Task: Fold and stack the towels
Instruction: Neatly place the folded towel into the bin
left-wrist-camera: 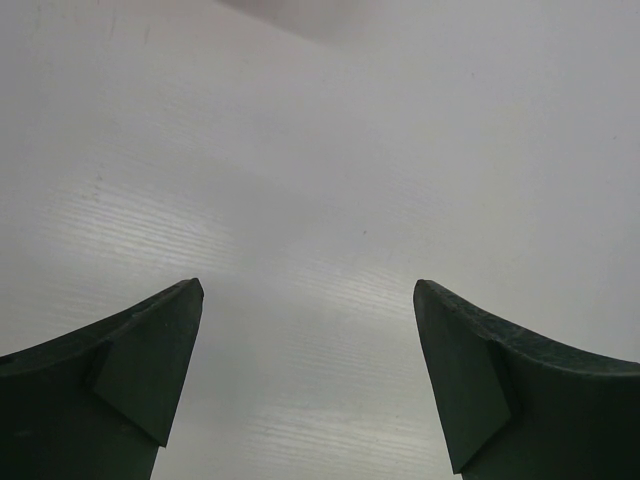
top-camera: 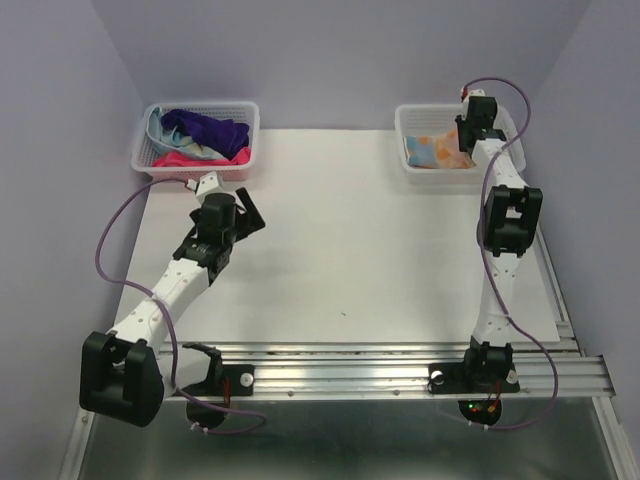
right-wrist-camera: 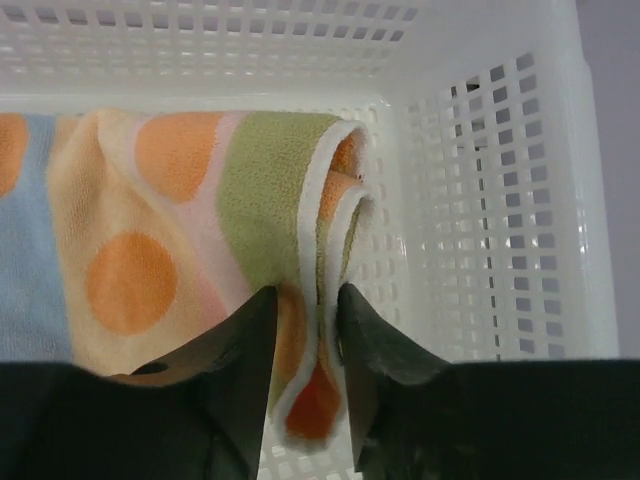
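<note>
My right gripper (top-camera: 468, 128) reaches into the right white basket (top-camera: 412, 118) and is opening around the folded edge of the spotted towel (right-wrist-camera: 180, 230), light blue and cream with orange spots, which lies in that basket (top-camera: 435, 152). The towel's white-trimmed edge lies loose between my fingers (right-wrist-camera: 240, 340). The left basket (top-camera: 245, 108) holds a dark purple towel (top-camera: 205, 128), a pink-red towel (top-camera: 185, 158) and a light blue cloth (top-camera: 157, 125). My left gripper (top-camera: 250, 215) is open and empty above the bare white table (left-wrist-camera: 320, 180), in front of the left basket.
The white table mat (top-camera: 350, 250) spans the space between the baskets and the metal rail (top-camera: 380, 365) at the near edge. Purple walls close in the back and sides. The right basket's mesh wall (right-wrist-camera: 500, 200) stands close to my right fingers.
</note>
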Robot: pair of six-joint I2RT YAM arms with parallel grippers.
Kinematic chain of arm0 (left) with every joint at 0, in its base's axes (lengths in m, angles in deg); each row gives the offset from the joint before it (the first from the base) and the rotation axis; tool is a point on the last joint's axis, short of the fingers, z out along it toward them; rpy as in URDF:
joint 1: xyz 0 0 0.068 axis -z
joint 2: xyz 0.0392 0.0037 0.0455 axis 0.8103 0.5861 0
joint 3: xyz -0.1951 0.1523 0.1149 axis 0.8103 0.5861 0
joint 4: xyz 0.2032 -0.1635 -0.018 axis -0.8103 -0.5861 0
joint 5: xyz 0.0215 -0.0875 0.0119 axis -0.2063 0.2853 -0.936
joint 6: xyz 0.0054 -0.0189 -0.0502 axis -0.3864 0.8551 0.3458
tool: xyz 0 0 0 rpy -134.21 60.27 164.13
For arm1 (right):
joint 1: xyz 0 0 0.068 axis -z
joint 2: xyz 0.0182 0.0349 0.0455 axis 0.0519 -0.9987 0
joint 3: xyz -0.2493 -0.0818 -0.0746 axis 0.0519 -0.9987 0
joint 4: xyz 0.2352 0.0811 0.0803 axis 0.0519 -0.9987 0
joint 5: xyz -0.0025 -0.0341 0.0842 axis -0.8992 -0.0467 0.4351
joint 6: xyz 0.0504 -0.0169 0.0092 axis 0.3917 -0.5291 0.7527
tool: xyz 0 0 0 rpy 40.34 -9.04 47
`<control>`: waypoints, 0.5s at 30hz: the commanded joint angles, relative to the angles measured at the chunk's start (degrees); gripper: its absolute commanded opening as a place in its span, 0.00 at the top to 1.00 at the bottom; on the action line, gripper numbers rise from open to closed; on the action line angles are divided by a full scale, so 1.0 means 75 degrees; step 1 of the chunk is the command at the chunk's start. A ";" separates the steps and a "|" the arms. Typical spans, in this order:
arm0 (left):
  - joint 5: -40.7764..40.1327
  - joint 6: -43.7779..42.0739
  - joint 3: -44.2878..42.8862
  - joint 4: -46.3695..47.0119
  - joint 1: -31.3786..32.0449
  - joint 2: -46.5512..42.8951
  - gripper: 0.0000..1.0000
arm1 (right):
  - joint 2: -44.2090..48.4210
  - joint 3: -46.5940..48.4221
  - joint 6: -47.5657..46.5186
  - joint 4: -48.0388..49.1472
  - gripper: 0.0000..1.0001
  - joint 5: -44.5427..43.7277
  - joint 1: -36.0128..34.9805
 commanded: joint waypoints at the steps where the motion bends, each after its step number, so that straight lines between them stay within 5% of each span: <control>1: -0.0008 -0.0119 -0.0473 0.0257 0.0042 0.0029 0.01 | -0.0006 0.0264 0.0142 0.0364 0.53 -0.0138 0.0057; 2: -0.0008 -0.0119 -0.0532 0.0246 0.0042 0.0076 0.01 | 0.0017 0.0299 0.0189 0.0317 0.39 -0.0208 0.0057; 7: -0.0160 -0.0212 -0.0999 0.0246 0.0042 0.0135 0.01 | 0.0321 0.0230 0.0633 0.0247 0.00 -0.0315 0.0057; 15: -0.0899 -0.0611 -0.2475 0.0082 -0.0285 0.1047 0.01 | 0.1888 -0.0893 0.1033 0.0000 0.00 0.0130 -0.0411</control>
